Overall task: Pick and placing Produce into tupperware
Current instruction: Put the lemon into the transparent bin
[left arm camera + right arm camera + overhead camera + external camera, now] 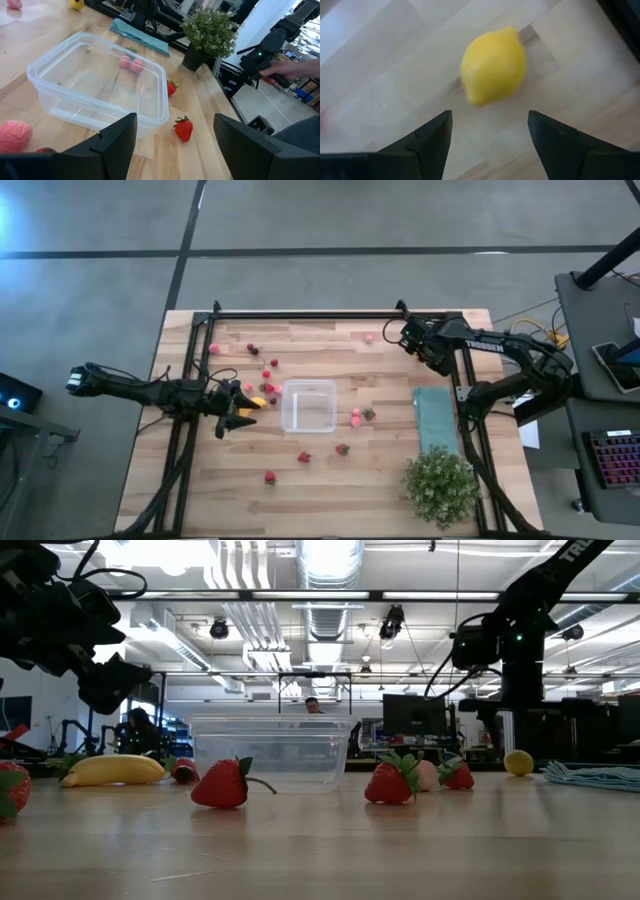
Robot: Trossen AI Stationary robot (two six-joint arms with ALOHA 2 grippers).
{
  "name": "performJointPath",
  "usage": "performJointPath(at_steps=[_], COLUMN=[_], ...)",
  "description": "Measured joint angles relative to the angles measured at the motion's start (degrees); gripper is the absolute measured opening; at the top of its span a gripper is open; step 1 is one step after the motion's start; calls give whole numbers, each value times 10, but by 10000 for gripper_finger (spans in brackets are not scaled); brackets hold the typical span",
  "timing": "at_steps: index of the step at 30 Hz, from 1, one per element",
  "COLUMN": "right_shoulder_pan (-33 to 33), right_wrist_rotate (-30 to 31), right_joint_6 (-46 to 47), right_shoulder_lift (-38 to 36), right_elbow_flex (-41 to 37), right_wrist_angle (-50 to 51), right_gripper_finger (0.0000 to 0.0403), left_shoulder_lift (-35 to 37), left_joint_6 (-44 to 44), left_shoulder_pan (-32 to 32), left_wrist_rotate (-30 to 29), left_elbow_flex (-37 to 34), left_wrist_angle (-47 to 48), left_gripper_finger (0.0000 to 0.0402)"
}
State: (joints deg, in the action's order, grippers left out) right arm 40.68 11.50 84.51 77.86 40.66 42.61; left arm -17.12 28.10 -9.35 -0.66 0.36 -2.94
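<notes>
Produce is scattered all over your table, and the tupperware sits mid-table with nothing in it that I can make out. Your left gripper hangs just off the box's left side, right over the banana, fingers spread wide with nothing between them. From its wrist view you look across the clear box to two strawberries on the wood beyond, with the green plant and teal cloth further back.

Your right gripper is up at the far right side of the table, near the frame. It's wide open too, empty, hovering with the lemon dead ahead between its fingers on the bare wood.

From the low view you've got strawberries in front of the box, a pink piece beside another pair on the right, the banana lying left, and the lemon way off right near the cloth. More berries sit left of the box and along the far edge.
</notes>
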Motion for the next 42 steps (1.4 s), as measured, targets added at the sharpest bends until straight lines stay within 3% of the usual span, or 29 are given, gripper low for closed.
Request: performJointPath(at_steps=[11, 25, 42], right_shoulder_pan=[33, 49, 51], right_wrist_rotate=[31, 16, 3], right_joint_6=[-28, -50, -81], right_shoulder_lift=[-1, 5, 68], right_elbow_flex=[0, 0, 0], right_wrist_angle=[0, -15, -35], right_gripper_finger=[250, 247, 244], left_shoulder_lift=[0, 0, 0], left_joint_6=[0, 0, 0], left_shoulder_pan=[0, 0, 0], left_wrist_rotate=[0, 0, 0], left_elbow_flex=[0, 0, 0], left_wrist_angle=[0, 0, 0], left_gripper_finger=[249, 249, 249])
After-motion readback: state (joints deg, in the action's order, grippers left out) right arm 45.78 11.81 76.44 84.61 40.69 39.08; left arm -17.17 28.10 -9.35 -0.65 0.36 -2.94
